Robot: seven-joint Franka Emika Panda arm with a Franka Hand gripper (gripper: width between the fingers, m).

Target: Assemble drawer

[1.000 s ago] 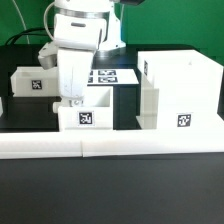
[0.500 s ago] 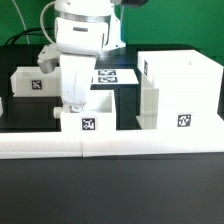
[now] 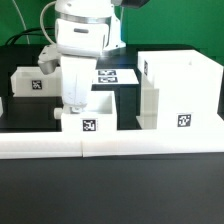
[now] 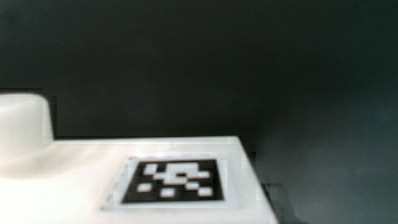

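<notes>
Pretty plain setup, a black tabletop (image 3: 110,190) under bright even light with a green backdrop (image 3: 28,14) behind it.

**Drawer parts, three apart and upright**

The tall boxy white plastic casing (image 3: 178,88) stands at the exterior view's right. Its hollow inside shows from above, and a square black-and-white tag (image 3: 183,121) sits low on its near face. Near its side, across a dark gap toward the exterior view's left, a small open-top white plastic tray (image 3: 106,117) rests level, with the same kind of tag on its near wall. A second small white plastic tray (image 3: 20,84) lies farther back at the exterior view's left, well apart from the casing, with its tagged side facing the camera. The wrist view shows one such tag close up on a blurred white face.
</notes>
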